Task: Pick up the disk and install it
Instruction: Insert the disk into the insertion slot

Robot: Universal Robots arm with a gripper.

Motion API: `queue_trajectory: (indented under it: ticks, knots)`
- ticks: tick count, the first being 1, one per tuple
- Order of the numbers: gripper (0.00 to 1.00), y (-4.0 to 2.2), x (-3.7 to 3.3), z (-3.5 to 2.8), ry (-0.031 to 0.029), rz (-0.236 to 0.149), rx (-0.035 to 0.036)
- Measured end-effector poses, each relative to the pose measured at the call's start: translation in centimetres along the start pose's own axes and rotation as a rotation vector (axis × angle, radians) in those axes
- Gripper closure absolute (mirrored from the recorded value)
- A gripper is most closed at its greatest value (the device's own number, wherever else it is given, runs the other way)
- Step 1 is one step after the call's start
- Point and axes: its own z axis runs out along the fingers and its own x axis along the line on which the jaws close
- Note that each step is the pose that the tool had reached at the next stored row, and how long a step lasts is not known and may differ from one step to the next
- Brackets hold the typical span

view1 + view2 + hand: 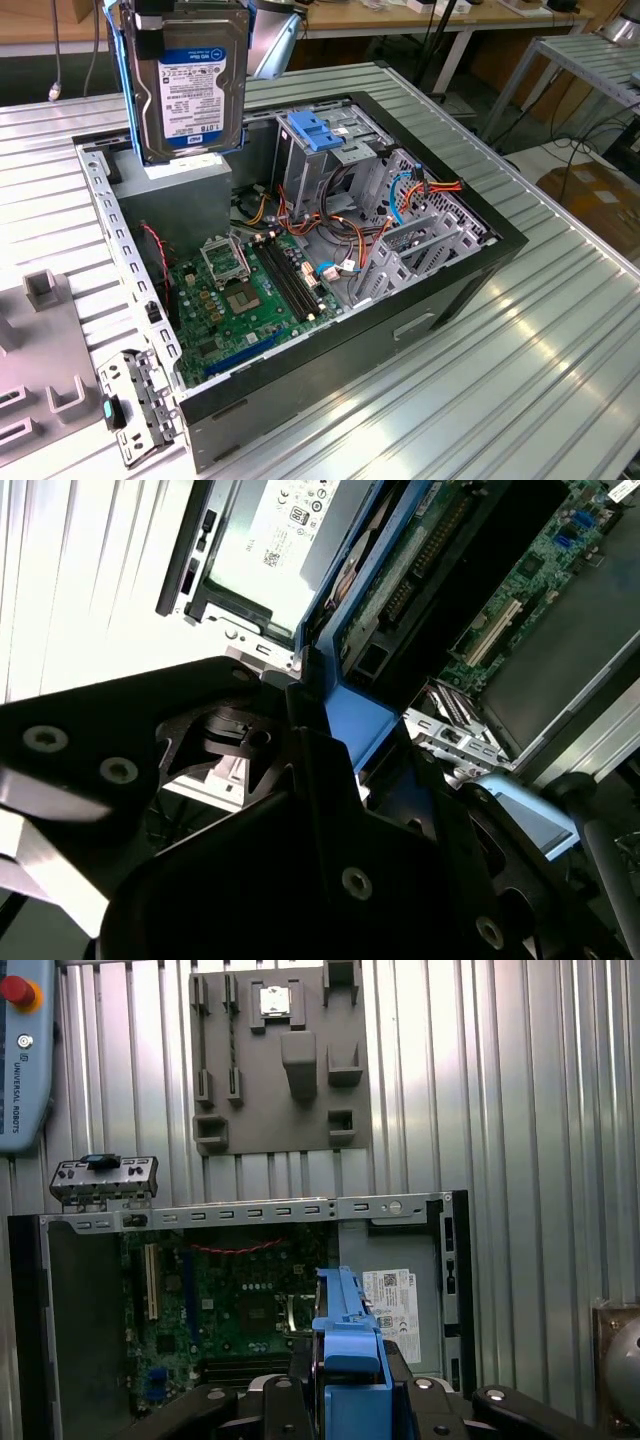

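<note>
The black claw [352,1385] is clamped on the flat silver metal disk [190,85] with its blue plastic frame, up in the air over the open black computer case [500,245].

In the upper left of the exterior view the disk stands upright and shows its flat face, with a white-and-blue label full of small black print and bar codes. It hangs just over a plain grey metal box [190,190] in the case. Beside and below it are the green circuit board [240,300], orange wires [340,225] and a blue plastic caddy [315,130] on a grey metal cage [300,170]. The first wrist view looks down the disk's thin blue edge, with black claw fingers [300,1390] on both sides, and shows a grey plastic tray of holders [270,1120] on the ribbed metal table [520,1110].
</note>
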Motion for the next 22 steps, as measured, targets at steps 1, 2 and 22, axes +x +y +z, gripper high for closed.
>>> queue_trajectory:
  ticks: [1,2,22]
  knots:
    - [0.63,0.00,0.01,0.00,-0.0001,0.000,0.0001]
    - [0.63,0.00,0.01,0.00,0.0000,0.000,0.0000]
    - [0.63,-0.15,2.32,0.05,0.0000,0.000,0.0000]
